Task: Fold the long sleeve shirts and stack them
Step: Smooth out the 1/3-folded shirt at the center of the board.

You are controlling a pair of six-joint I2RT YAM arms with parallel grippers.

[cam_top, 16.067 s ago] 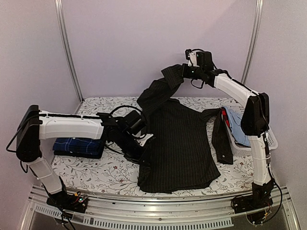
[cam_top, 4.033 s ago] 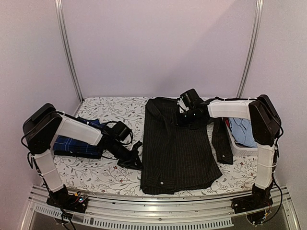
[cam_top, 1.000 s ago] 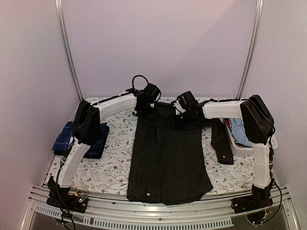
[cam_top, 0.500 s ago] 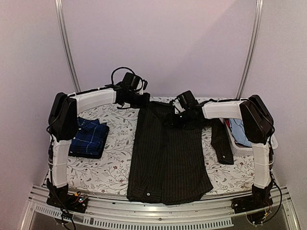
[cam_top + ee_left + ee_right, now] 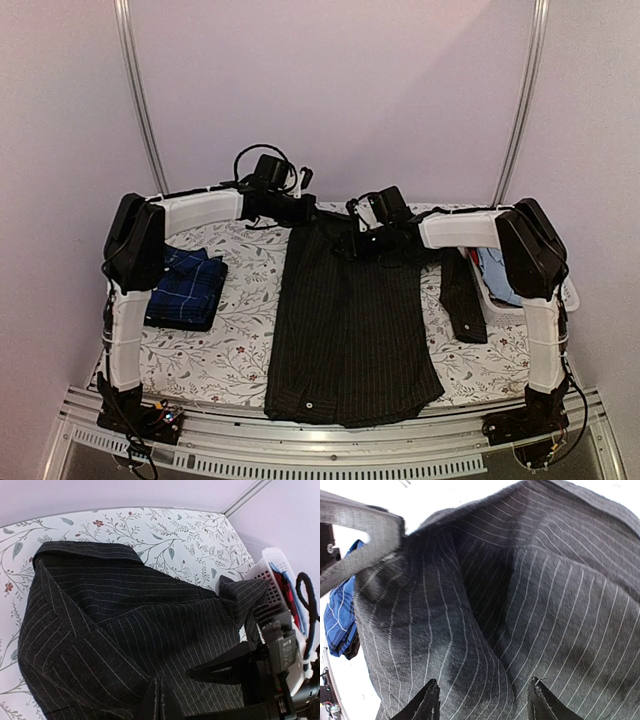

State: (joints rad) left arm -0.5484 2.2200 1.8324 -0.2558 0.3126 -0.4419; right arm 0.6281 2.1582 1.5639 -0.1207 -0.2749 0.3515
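The black pinstriped long sleeve shirt (image 5: pixel 350 320) lies flat down the middle of the table, collar at the far end. My left gripper (image 5: pixel 303 212) is at its far left shoulder. In the left wrist view its jaws (image 5: pixel 160 697) are shut, and the cloth (image 5: pixel 125 605) puckers toward the tips. My right gripper (image 5: pixel 352 243) hovers low over the upper chest. It is open, and its fingertips (image 5: pixel 434 685) straddle a raised ridge of pinstriped cloth (image 5: pixel 520 580). The navy checked long sleeve shirt (image 5: pixel 185 288) lies folded at the left, also seen in the right wrist view (image 5: pixel 340 615).
One black sleeve (image 5: pixel 463 295) trails off to the right beside a white basket (image 5: pixel 568 290) holding blue and red clothes (image 5: pixel 492 268). The floral tablecloth (image 5: pixel 240 340) shows on both sides of the shirt. Metal posts stand at the back corners.
The left arm's elbow swung out to the left, uncovering the navy shirt, and its gripper settled at the shirt's shoulder. The right gripper's jaws widened and it edged left.
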